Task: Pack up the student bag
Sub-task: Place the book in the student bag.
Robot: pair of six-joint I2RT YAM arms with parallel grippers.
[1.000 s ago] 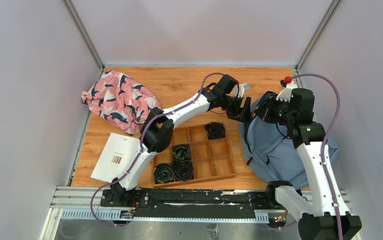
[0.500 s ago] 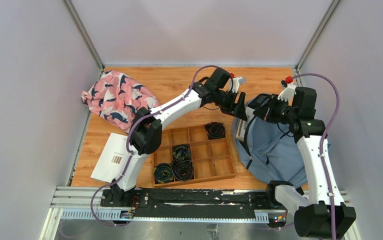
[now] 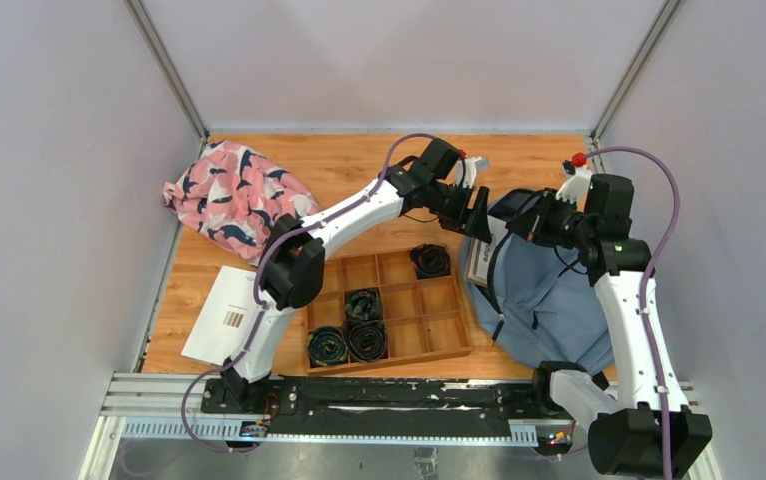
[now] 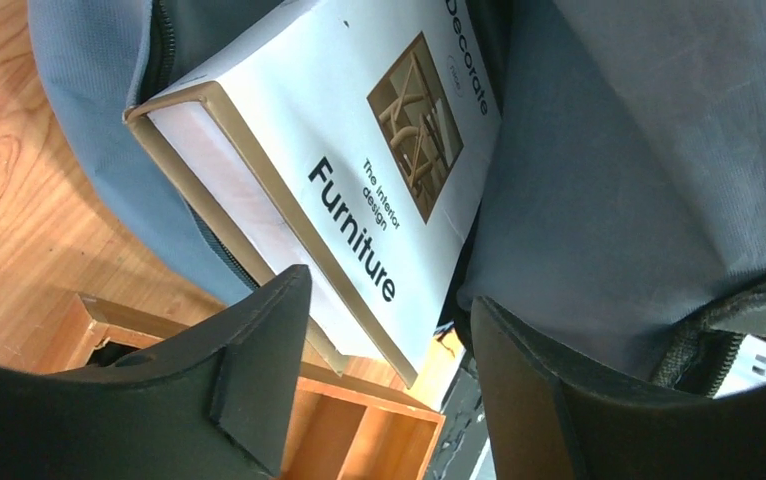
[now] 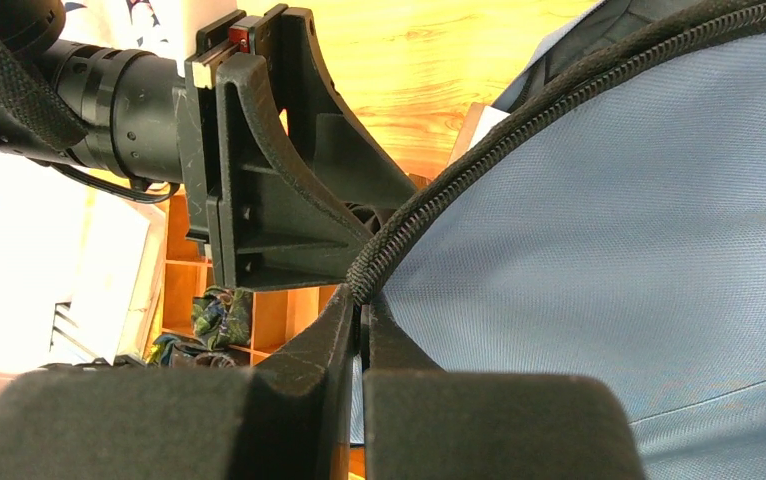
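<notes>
Wooden table [image 3: 359, 170] carried all items, pink cloth with navy and white shapes [image 3: 239, 200] lay bunched at far left, white booklet [image 3: 231, 315] lay flat at near left, compartmented wooden tray [image 3: 434, 300] sat at centre, dark coiled items [image 3: 366, 340] occupied four compartments

Right pincer [image 5: 361, 312] clamped on student bag [image 5: 609, 230] zipper edge, wooden tray [image 5: 181, 292] beyond

The left arm [image 3: 359, 215] rises from its base, bends at the elbow and stretches far forward and rightward, its wrist tipped down. The left hand [image 3: 479, 213] is spread, with both dark fingers [image 4: 259, 370] well apart and gripping nothing. The right arm [image 3: 627, 310] stands upright and folds at the top toward the left. The right hand [image 5: 362, 320] is pinched tight on the zipper edge of the student bag [image 3: 549, 300], close beside the left hand.
</notes>
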